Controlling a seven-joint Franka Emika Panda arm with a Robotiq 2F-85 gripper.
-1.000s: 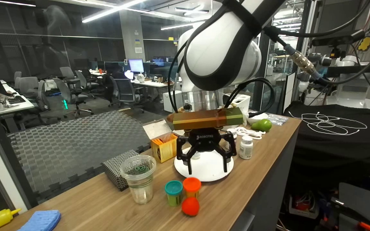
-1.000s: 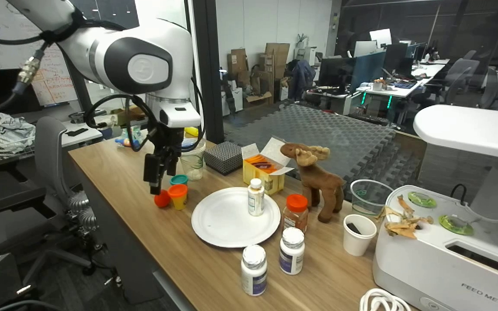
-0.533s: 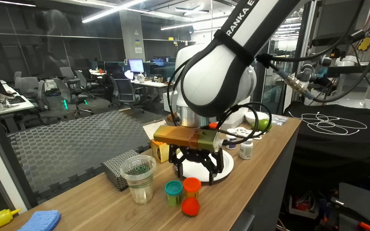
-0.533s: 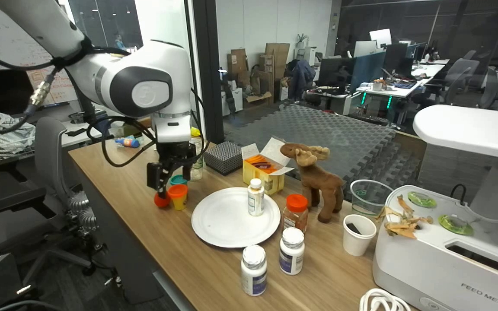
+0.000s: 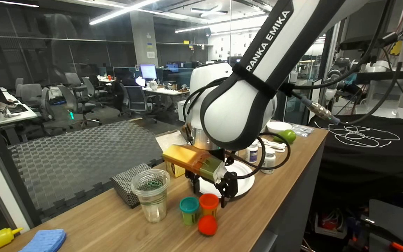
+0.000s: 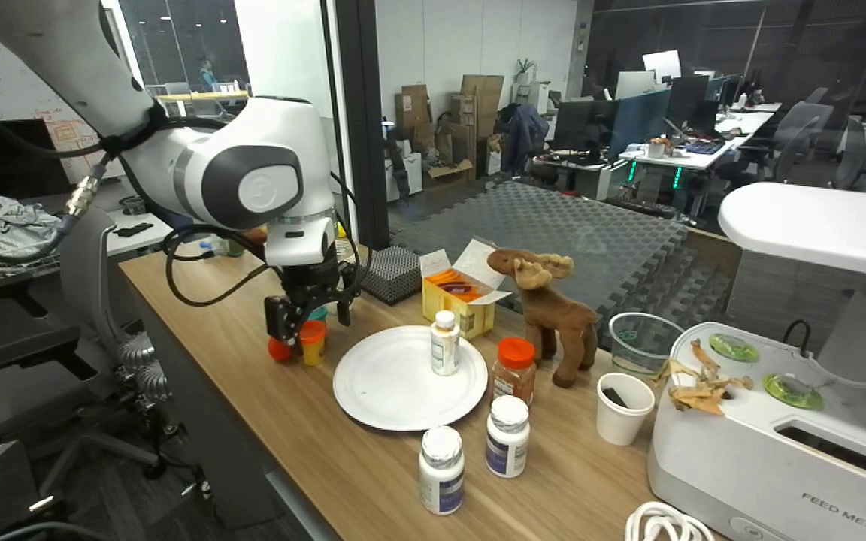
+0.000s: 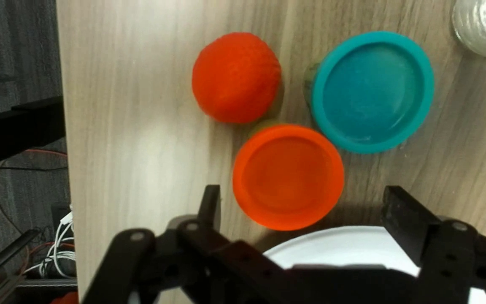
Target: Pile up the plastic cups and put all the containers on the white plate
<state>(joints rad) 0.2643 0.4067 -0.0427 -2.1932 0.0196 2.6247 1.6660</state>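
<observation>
My gripper (image 7: 303,189) stands open, lowered beside the orange container (image 7: 288,177); its fingers are on either side, slightly below that lid's centre in the wrist view, and hold nothing. Touching or nearly touching that lid is the teal container (image 7: 373,92). A rounded orange-red thing (image 7: 236,78) with a rough surface sits close by. The white plate (image 6: 373,394) lies flat just behind the gripper, a white bottle (image 6: 444,343) upright on it. One clear plastic cup (image 5: 154,206) stands near the teal container. Another clear plastic cup (image 6: 640,346) is beside the white machine, in an exterior view.
Around the plate are an orange-lidded jar (image 6: 513,372), two white bottles (image 6: 442,469) and a yellow box (image 6: 459,312). Farther along stand a plush moose (image 6: 564,319), a paper cup (image 6: 623,409) and the white machine (image 6: 779,466). A grey block (image 5: 128,185) adjoins the nearer cup.
My gripper has come down and turned, moving closer to the orange container, its jaws staying open. The cups, containers and plate have not moved.
</observation>
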